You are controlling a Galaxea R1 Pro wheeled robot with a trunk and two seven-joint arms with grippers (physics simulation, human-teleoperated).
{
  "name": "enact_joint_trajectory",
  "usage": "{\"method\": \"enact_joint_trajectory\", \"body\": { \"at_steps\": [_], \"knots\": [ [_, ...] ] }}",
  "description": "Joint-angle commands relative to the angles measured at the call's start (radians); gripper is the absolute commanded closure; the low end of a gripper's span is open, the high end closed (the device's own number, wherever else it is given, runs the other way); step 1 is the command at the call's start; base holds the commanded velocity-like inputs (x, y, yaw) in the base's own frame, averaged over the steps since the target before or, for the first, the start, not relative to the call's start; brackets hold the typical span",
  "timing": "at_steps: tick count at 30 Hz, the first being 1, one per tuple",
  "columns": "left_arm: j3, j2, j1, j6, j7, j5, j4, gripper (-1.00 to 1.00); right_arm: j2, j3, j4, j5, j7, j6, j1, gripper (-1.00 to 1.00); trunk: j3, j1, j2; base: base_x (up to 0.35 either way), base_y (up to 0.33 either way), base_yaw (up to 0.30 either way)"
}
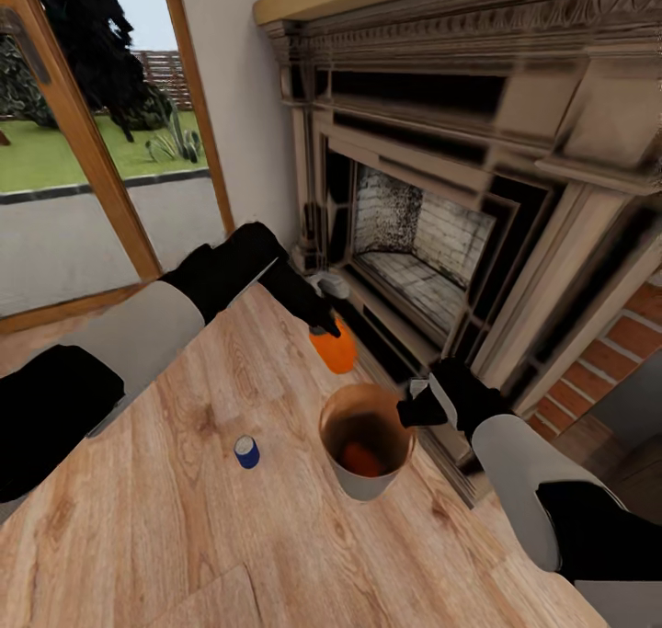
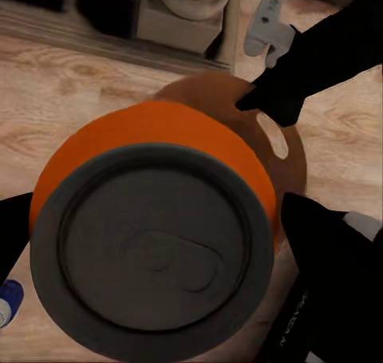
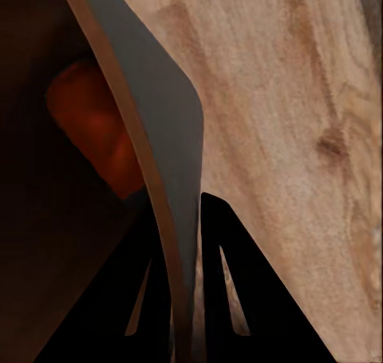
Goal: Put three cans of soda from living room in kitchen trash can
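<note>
left gripper (image 1: 333,334) clamping orange soda can (image 1: 335,350) above trash can (image 1: 354,488) | right gripper (image 1: 414,409) pinching its rim | can looking light, slick, dentable; gripping mid-wall

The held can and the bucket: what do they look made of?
The can looks like metal: a dull grey lid with a pull tab and a glossy orange painted wall. The bucket could be thin metal or plastic: pale matte outside, coppery inside, with a thin rim that the right gripper pinches.

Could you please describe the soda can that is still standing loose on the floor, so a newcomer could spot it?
Start at the fireplace, then the bucket on the plank floor before it. Left of the bucket stands a blue can, untouched; the other cans visible are orange.
</note>
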Motion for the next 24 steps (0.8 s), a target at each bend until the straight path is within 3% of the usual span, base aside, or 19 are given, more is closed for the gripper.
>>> {"method": "enact_joint_trajectory", "body": {
  "at_steps": [1,9,14,24],
  "knots": [
    [0.0,0.0,0.005,0.0,0.003,0.0,-0.001,1.0,0.003,-0.005,0.0,-0.04,0.009,0.004,-0.003,1.0,0.003,-0.004,0.007,0.0,0.0,0.0],
    [-0.002,-0.007,0.056,0.0,0.01,0.001,-0.006,1.0,0.05,-0.005,0.007,-0.039,0.006,0.004,-0.027,1.0,0.028,-0.035,0.063,0.0,0.0,0.0],
    [-0.002,-0.019,0.107,-0.013,0.018,0.0,-0.007,1.0,0.098,-0.005,0.011,-0.038,-0.006,0.004,-0.039,1.0,0.028,-0.035,0.063,0.0,0.0,0.0],
    [-0.007,-0.019,0.194,-0.116,0.06,-0.002,0.002,1.0,0.116,-0.005,0.011,-0.037,-0.007,0.004,-0.047,1.0,0.028,-0.035,0.063,0.0,0.0,0.0]
  ]
}}
